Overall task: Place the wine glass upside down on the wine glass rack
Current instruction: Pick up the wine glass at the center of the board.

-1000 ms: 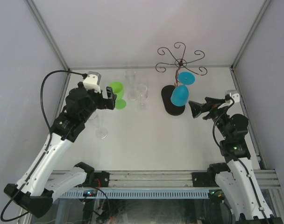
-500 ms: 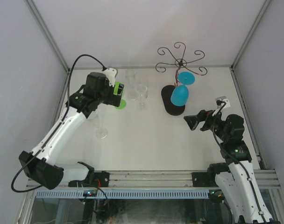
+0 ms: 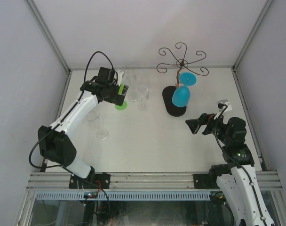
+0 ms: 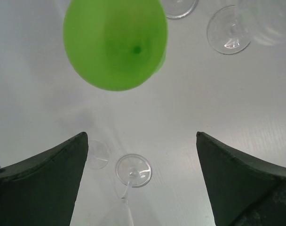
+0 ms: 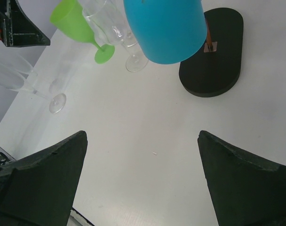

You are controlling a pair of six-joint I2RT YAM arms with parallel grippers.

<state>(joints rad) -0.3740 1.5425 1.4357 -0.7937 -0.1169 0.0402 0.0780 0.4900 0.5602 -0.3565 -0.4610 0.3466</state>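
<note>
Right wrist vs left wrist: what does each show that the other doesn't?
Only right wrist: the blue glass hanging bowl-down by the rack's black base.
Only left wrist: the green glass seen from almost straight above, just ahead of the open left gripper.
Both: the green glass, clear glasses and the white table.

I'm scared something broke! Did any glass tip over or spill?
No. The green glass and clear glasses stand upright on the table; the blue glass hangs upside down from the wine glass rack. Nothing looks spilled.
</note>
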